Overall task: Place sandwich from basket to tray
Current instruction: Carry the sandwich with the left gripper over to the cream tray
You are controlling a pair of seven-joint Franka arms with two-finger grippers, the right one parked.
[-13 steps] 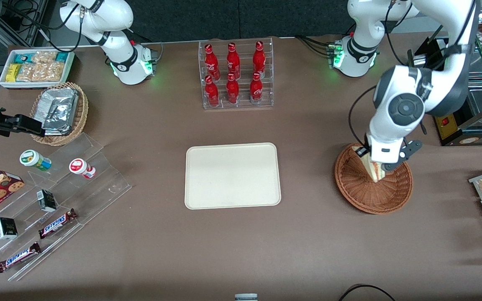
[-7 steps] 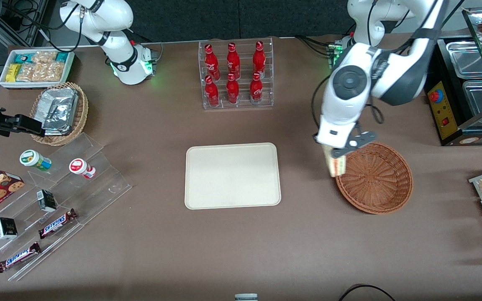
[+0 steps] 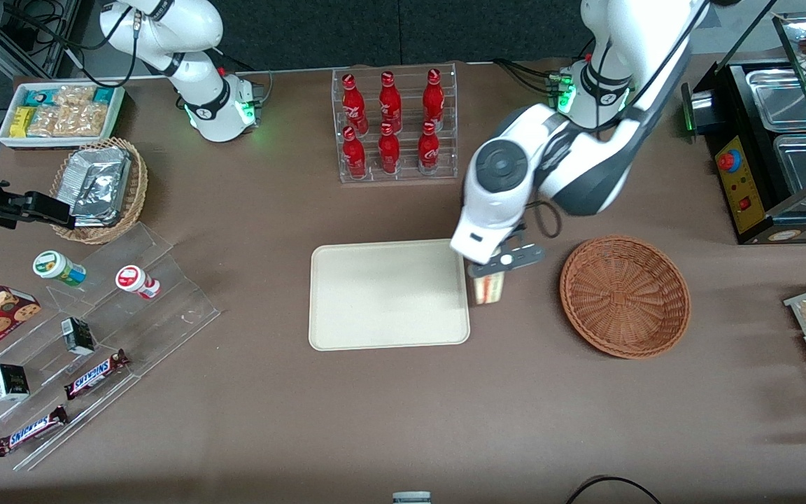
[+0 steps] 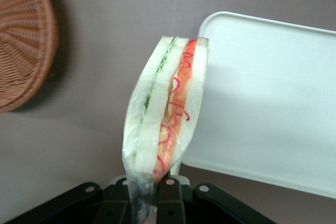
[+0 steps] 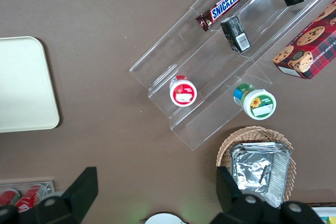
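Above the strip of brown table (image 3: 515,392) between the tray (image 3: 375,308) and the basket (image 3: 625,297), the left arm's gripper (image 3: 492,271) hangs with its two black fingers (image 4: 170,201) clamped on the sandwich (image 3: 488,288). From the front camera the wedge shows just beside the tray's edge on the working arm's side, partly under the gripper's black bracket, and well clear of the basket.

On the left wrist view the sandwich (image 4: 164,116) stands out from the fingers in a clear wrapper, pinched at its narrow end. Its cut edge faces the camera, with pale bread slices, a green layer on one side and red and orange filling on the other. The cream tray (image 4: 273,108) lies below it with one rounded corner close by the tip of the wedge, and the reddish-brown woven basket (image 4: 23,40) sits apart from it. The basket's radial weave is bare in the front view, with nothing lying in it.

Farther from the front camera than the tray, a clear rack of red bottles (image 3: 392,126) stands upright. Toward the parked arm's end of the table are a tan wicker basket with foil packets (image 3: 99,187), a white bin of snacks (image 3: 60,112) and a clear stepped stand holding Snickers bars (image 3: 95,374) and small cups.
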